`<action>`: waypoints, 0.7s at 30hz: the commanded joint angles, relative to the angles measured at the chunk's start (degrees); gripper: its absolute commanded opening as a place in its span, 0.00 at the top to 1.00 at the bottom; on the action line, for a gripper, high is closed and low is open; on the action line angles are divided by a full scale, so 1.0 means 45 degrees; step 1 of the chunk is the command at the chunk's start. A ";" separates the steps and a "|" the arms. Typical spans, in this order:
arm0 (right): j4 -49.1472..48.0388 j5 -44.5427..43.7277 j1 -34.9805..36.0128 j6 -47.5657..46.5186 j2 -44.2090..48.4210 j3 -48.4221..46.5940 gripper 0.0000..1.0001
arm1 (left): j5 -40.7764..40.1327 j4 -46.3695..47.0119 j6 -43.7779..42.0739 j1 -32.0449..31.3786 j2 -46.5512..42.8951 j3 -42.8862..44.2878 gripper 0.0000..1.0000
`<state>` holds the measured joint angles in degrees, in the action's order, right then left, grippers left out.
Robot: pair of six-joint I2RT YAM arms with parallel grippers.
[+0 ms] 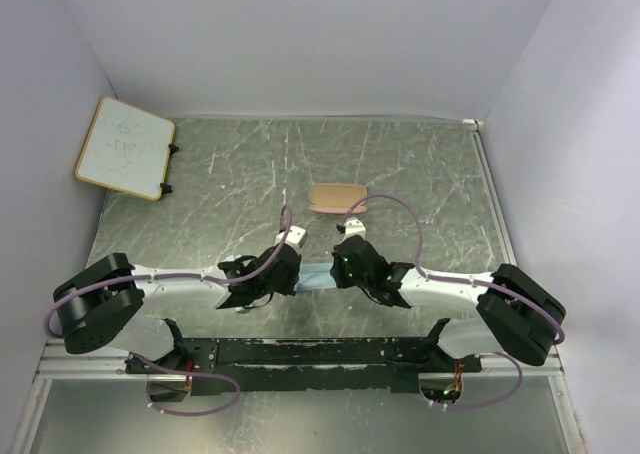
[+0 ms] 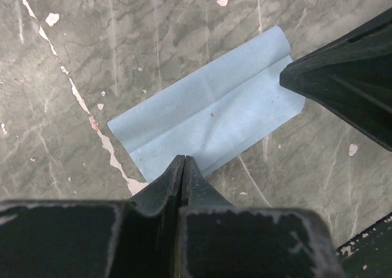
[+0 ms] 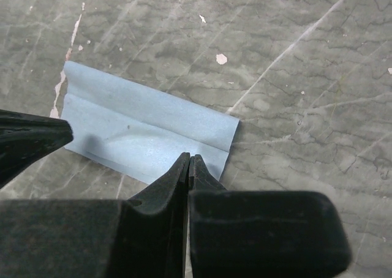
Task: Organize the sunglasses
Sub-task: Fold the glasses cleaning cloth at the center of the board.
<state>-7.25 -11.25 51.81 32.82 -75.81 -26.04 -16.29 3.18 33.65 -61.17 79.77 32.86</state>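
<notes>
The sunglasses are out of view in every frame. A light blue-grey cloth (image 1: 315,279) lies flat and folded on the table between my two arms, seen close in the left wrist view (image 2: 208,112) and the right wrist view (image 3: 147,128). My left gripper (image 2: 184,158) is shut, its tip over the cloth's near edge, with nothing visible between the jaws. My right gripper (image 3: 191,157) is shut too, its tip at the same long edge near a corner. Each gripper's dark tip shows in the other's view. A tan-pink oblong case (image 1: 338,196) lies open farther back.
A small whiteboard (image 1: 125,147) leans at the far left corner by the wall. The marbled grey tabletop (image 1: 430,184) is walled in on three sides. The black mounting rail (image 1: 300,352) runs along the near edge.
</notes>
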 commanded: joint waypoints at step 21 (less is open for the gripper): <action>-0.0887 0.0775 -0.0047 -0.0690 -0.1724 -0.1467 1.00 | -0.0275 0.2055 -0.0645 0.0945 0.0653 -0.0155 0.91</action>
<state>-9.56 -8.21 51.81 30.52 -82.72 -31.42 -17.37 9.74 31.83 -57.54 83.44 31.42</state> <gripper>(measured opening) 0.004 0.089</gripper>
